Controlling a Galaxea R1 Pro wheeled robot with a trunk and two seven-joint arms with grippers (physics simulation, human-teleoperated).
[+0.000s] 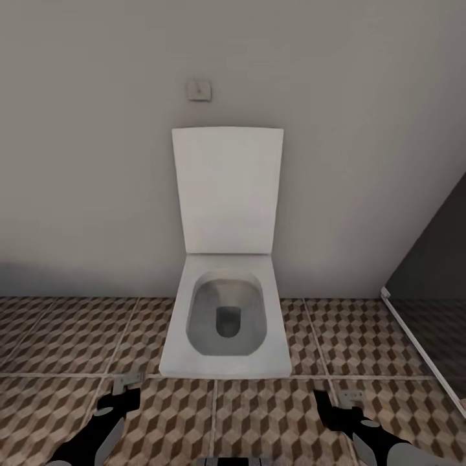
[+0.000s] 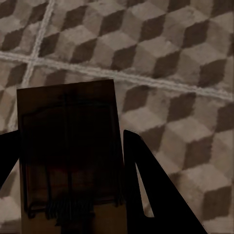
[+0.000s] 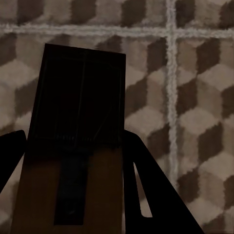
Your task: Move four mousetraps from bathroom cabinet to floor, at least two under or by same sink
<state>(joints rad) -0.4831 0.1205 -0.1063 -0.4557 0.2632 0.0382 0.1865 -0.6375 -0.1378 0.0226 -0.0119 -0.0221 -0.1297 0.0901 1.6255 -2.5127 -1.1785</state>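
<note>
My left gripper [image 2: 68, 146] is shut on a mousetrap [image 2: 68, 117], a flat dark board with a wire mechanism held between the two black fingers above the bathroom floor [image 2: 170, 58]. My right gripper [image 3: 73, 139] is likewise shut on a second mousetrap [image 3: 80, 92], which hangs over the cube-patterned tiles. In the head view the left gripper [image 1: 121, 393] and the right gripper [image 1: 342, 402] sit low, on either side of the toilet's front, above the bathroom floor [image 1: 65, 336]. The cabinet and the sink are out of view.
A white toilet [image 1: 226, 323] with its lid raised stands straight ahead against the grey wall, a flush plate [image 1: 199, 89] above it. A dark glass partition [image 1: 433, 272] with a white base rail closes off the right side. Tiled floor lies on both sides of the toilet.
</note>
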